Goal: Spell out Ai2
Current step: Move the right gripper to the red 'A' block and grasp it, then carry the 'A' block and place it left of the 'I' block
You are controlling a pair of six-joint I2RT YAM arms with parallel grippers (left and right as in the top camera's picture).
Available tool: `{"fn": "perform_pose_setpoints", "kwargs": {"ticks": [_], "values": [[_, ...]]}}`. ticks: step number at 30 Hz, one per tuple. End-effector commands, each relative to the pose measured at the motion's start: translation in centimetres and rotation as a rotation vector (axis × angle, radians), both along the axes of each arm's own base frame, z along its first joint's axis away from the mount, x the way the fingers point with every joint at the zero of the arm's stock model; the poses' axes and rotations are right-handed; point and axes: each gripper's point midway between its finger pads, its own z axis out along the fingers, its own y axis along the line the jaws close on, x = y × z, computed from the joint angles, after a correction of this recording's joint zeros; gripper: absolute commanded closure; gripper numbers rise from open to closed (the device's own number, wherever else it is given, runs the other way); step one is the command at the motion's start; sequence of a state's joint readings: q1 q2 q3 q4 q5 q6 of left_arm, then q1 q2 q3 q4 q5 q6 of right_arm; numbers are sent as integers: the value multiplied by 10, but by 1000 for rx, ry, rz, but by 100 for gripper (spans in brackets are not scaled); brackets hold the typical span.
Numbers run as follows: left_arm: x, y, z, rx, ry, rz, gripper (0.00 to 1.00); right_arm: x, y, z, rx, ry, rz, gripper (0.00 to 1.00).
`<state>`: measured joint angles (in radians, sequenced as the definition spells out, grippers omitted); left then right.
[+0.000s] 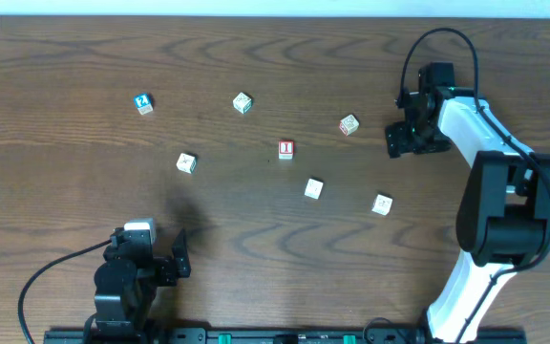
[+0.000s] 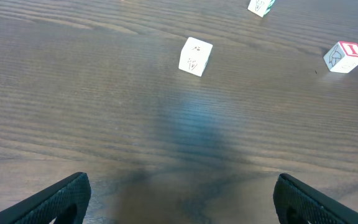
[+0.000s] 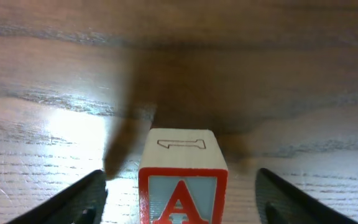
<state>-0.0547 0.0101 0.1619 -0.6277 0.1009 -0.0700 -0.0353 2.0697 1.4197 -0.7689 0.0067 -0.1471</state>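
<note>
Red-framed A cube point(image 3: 183, 186) sits on the counter point(image 3: 303, 87), framed by the spread right pincer point(image 3: 180, 183), likely lined up for grasping. Left pincer point(image 2: 182, 190) hovers spread, empty.

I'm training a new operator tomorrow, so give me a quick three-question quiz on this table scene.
1. How many cubes lie on the table?
2. True or false: the right claw is shut on the A cube.
3. Order the three task cubes from the overhead view's left to right.
Key: 1. Eight. 2. False; it is open, not touching the cube. 3. 2 cube, I cube, A cube.
</note>
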Motion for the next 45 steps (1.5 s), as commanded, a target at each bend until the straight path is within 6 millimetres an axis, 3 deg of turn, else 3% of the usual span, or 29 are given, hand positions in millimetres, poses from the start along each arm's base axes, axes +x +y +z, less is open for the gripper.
{"fn": "perform_pose_setpoints", "kwargs": {"ticks": [1,4,17,28,31,34,38,41,43,45], "values": [[0,1,-1,9,-2,-2,5,2,-1,1,7,-9,4,34],[0,1,-1,9,-2,-2,5,3,-1,1,6,-14,3,43],[0,1,-1,9,-2,-2,5,6,-1,1,6,-24,-1,64],[0,1,-1,9,-2,-2,5,7,-1,3,16,-26,-63,66],[0,1,-1,9,-2,-2,5,12,2,19,27,-23,-118,71],[0,1,-1,9,-2,-2,5,23,11,48,39,-33,-162,76],[0,1,-1,9,-2,-2,5,43,45,113,56,-96,-135,79],[0,1,-1,9,-2,-2,5,54,109,175,110,-201,-96,81],[0,1,-1,9,-2,-2,4,52,153,196,152,-246,-65,84],[0,1,-1,9,-2,-2,5,41,204,205,182,-276,-51,90]]}}
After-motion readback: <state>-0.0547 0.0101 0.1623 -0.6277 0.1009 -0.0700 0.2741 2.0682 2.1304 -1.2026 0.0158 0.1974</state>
